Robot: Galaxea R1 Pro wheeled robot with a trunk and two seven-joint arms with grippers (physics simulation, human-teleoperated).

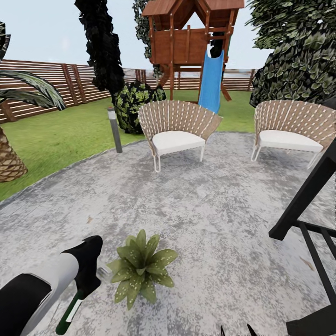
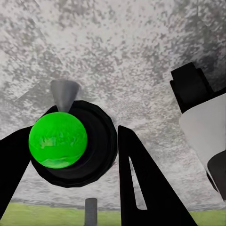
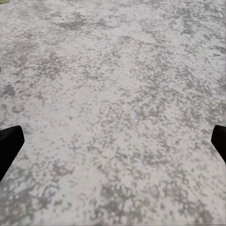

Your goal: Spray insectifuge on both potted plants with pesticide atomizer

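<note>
The pesticide atomizer (image 1: 70,313), a dark green bottle with a white label, hangs tilted at the lower left of the head view. My left gripper (image 1: 88,275) is shut on it near its whitish trigger head, which points toward a potted plant (image 1: 141,269). That low olive-green rosette sits on the grey patio just right of the gripper. In the left wrist view the atomizer (image 2: 58,140) shows end-on as a bright green disc between the black fingers (image 2: 141,183). My right gripper (image 3: 113,141) is open over bare paving, its fingertips (image 3: 9,146) far apart.
Two wicker chairs (image 1: 175,126) (image 1: 291,128) stand at the patio's far side. A grey bollard lamp (image 1: 115,129) marks the lawn edge at left, with a dark bush (image 1: 135,102) behind. A black frame (image 1: 308,196) crosses the right side. A palm trunk (image 1: 7,161) stands far left.
</note>
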